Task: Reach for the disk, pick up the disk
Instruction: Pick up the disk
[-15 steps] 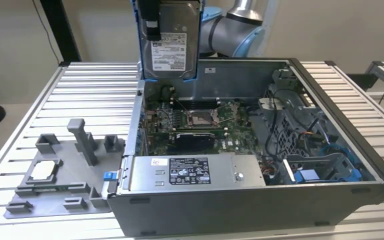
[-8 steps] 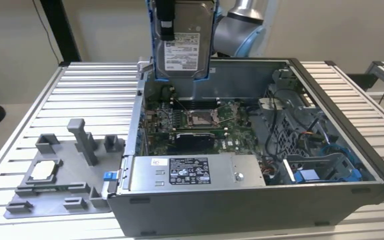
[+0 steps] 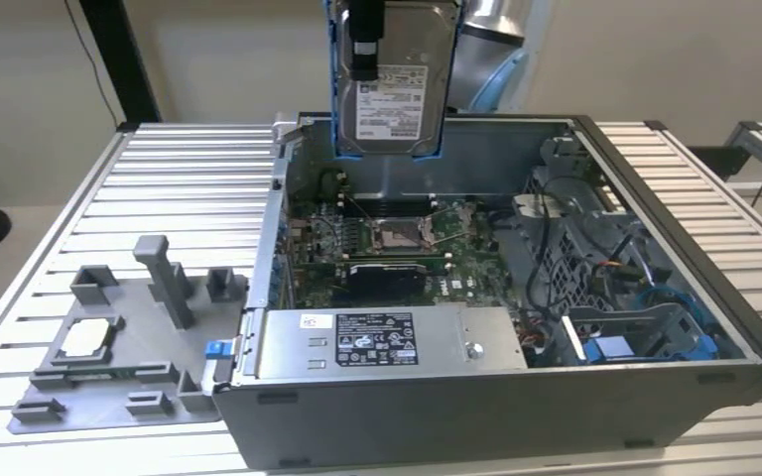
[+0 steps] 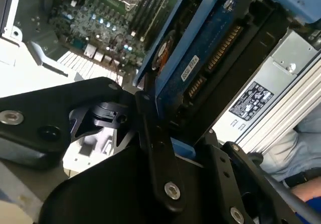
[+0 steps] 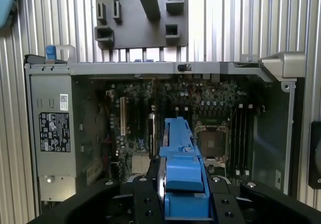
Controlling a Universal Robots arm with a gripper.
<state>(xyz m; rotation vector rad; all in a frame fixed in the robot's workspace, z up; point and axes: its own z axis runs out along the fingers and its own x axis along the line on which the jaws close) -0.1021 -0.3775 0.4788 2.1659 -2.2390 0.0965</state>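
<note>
The fingers (image 3: 361, 45) squeeze the disk (image 3: 401, 99) and hold it high over the open computer case (image 3: 487, 416). If the hold slips, the disk could drop onto the green board (image 3: 334, 233) and break.

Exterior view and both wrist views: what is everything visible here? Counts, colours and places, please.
disk: one, silver with white label and blue frame, held above the open computer case
computer case: one, grey, open, on the table
circuit board: one, green, inside the case
power supply box: one, grey, black-and-white label, inside the case's near wall
tray: one, grey, with posts, on the table at the exterior view's left
chip: one, silver, on the tray
table: one, silver slats, under everything
arm: one, silver and blue, above the case
pincer: one, black, shut on the disk
</note>
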